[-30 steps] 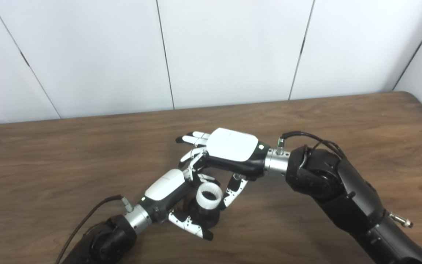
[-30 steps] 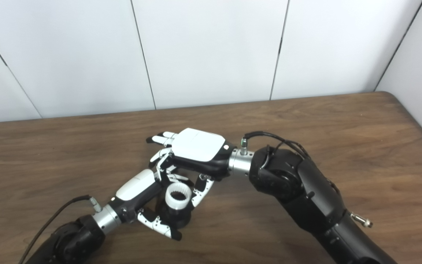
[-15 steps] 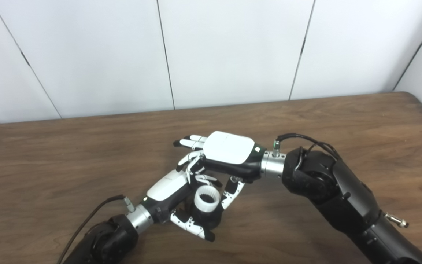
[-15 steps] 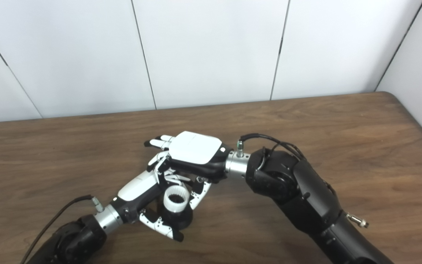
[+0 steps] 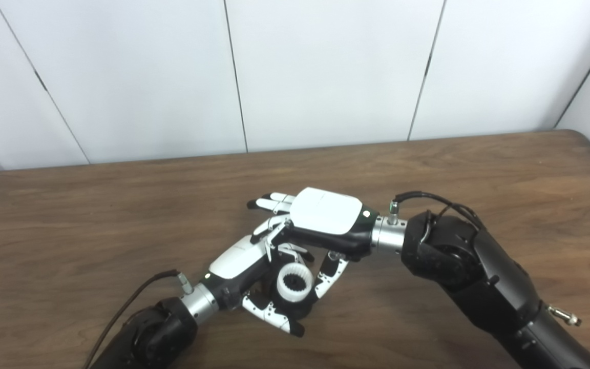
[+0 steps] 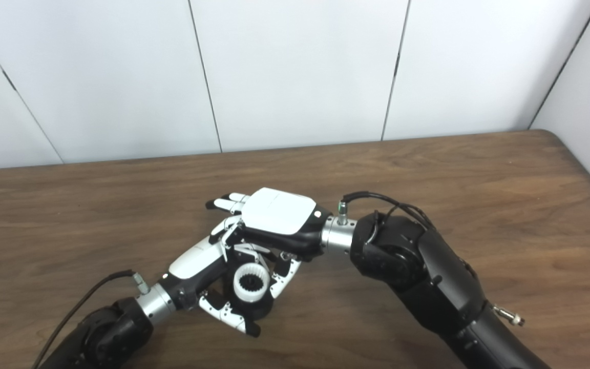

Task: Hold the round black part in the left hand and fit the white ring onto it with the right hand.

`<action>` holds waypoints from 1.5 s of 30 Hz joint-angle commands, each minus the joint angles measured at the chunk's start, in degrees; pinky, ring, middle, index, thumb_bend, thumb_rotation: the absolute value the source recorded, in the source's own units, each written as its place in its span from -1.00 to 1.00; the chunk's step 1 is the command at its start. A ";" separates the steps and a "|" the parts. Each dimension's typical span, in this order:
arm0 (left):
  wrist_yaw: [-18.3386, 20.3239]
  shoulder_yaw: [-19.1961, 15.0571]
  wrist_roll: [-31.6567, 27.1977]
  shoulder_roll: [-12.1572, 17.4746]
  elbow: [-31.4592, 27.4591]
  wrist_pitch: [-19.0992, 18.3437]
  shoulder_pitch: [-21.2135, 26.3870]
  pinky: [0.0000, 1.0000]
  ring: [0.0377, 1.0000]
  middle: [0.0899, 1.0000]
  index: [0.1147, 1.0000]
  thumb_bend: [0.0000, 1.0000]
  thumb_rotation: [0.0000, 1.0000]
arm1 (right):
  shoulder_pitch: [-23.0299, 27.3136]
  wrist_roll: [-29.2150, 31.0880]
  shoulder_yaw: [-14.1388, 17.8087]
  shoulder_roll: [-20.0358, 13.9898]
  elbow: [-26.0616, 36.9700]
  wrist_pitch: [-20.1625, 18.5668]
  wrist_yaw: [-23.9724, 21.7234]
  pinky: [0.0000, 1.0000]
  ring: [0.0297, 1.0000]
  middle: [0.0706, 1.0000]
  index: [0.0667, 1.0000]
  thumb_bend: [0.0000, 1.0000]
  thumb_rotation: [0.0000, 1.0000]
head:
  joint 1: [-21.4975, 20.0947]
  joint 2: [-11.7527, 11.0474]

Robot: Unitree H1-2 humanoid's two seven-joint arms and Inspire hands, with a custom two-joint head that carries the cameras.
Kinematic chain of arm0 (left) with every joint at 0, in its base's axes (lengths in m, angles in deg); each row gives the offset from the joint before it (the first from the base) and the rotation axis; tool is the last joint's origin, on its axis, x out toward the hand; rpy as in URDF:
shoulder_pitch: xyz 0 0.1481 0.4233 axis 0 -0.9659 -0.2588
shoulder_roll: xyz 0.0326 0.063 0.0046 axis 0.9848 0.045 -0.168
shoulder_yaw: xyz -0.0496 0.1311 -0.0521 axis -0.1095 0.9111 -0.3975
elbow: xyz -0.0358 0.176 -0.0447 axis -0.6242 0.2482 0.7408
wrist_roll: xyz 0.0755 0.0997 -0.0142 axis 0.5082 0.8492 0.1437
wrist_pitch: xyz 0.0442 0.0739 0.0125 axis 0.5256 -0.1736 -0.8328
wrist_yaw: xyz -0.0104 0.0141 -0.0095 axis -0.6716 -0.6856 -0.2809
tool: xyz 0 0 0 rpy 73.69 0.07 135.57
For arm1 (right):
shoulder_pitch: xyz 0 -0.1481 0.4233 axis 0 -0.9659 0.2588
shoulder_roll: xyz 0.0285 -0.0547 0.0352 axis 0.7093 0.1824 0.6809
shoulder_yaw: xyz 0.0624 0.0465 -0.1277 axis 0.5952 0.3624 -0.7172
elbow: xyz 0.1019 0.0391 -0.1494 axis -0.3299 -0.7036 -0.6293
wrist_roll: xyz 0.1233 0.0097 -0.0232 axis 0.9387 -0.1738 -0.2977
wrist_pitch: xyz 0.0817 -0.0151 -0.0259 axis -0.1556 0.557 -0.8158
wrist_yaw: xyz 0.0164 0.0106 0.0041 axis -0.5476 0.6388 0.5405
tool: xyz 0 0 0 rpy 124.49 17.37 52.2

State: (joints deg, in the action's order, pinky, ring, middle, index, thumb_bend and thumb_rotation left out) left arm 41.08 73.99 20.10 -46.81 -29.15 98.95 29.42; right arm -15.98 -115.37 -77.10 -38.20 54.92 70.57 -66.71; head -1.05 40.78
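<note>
Just below the centre of the frame, on a brown wooden table [image 5: 90, 215]: 2 robot hands meeting over 1 small assembly. Left hand [image 5: 246, 269], entering from the lower left, closed around the round black part [image 5: 295, 306], fingers curled behind it and thumb hooked under its lower edge. White ring [image 5: 294, 282] seated on the near face of that black part, toothed inner rim turned toward the cameras, dark core showing through its middle. Right hand [image 5: 325, 220], reaching in from the right, palm down, directly above and touching the left hand's fingers. Thumb and 1 finger of the right hand dropping down at the ring's right and upper edges, touching or almost touching it; remaining fingers [image 5: 269, 201] stretched flat toward the left of the frame, well clear of the ring. Cannot tell whether the right hand truly pinches the ring or merely rests against it. Black cable [image 5: 131, 302] trailing from the left wrist toward the lower left corner; another black cable [image 5: 428, 197] looping over the right wrist. White panelled wall [image 5: 325, 72] filling the upper half of the frame.
</note>
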 commanded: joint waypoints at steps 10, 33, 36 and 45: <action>2.51 0.51 0.73 0.24 -1.23 -0.29 -0.66 1.00 0.94 0.48 -0.18 0.05 -0.88 | 1.50 0.81 0.22 -0.46 0.48 1.83 0.92 1.00 0.99 0.56 -0.11 0.05 -0.73 | 0.30 0.18; 4.50 0.77 -0.20 -0.43 -3.29 -1.68 -1.24 1.00 0.96 0.50 -0.17 0.05 -0.88 | 2.97 0.41 0.46 0.23 -3.59 3.03 1.96 1.00 1.00 0.57 -0.11 0.05 -0.73 | 0.88 0.62; 4.64 0.80 0.00 -0.40 -3.49 -1.65 -1.12 1.00 0.97 0.53 -0.17 0.05 -0.88 | 2.89 0.69 0.33 0.30 -3.55 2.92 1.75 1.00 1.00 0.56 -0.11 0.05 -0.73 | 0.89 0.69; 4.43 0.80 1.06 -0.41 -3.70 -1.74 -1.09 1.00 0.98 0.51 -0.17 0.05 -0.87 | 2.30 0.69 -0.31 0.36 -2.35 3.37 1.37 1.00 1.00 0.57 -0.11 0.05 -0.72 | 0.85 1.20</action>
State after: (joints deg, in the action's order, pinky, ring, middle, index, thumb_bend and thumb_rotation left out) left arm 43.61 73.88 19.71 -47.20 -31.81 97.17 28.11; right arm -15.18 -115.32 -77.29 -37.94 51.02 72.75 -65.80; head -0.18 41.84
